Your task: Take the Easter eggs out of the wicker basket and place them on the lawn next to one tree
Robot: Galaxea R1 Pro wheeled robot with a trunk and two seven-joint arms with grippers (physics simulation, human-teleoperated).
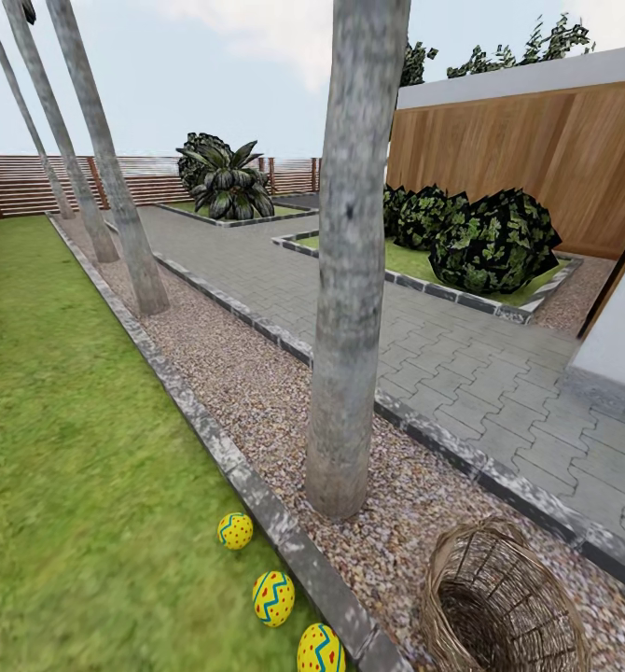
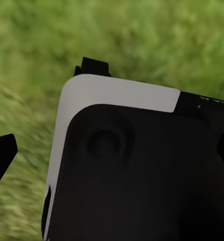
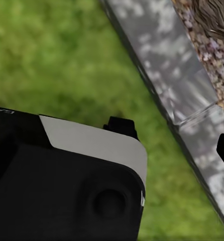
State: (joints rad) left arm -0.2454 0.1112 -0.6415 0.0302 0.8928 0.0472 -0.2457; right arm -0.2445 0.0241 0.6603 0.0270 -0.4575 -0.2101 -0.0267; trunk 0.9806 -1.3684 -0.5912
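Eggs (image 1: 273, 597), 3, lie on lawn (image 1: 70, 448) beside tree (image 1: 350, 308); gripper states unclear.

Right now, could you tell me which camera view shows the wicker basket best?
The head view: the wicker basket lies tipped on the gravel strip, its mouth open and empty. The right wrist view catches just a brown woven edge beyond the kerb; the left wrist view looks at grass.

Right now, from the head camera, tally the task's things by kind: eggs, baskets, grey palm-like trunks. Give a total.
Easter eggs: 3, on the lawn beside the kerb: first egg, second egg, third egg.
Wicker basket: 1, tipped on the gravel, no eggs visible inside.
Grey trunks: 4: nearest trunk, second trunk, third trunk, farthest trunk.
Total: 8
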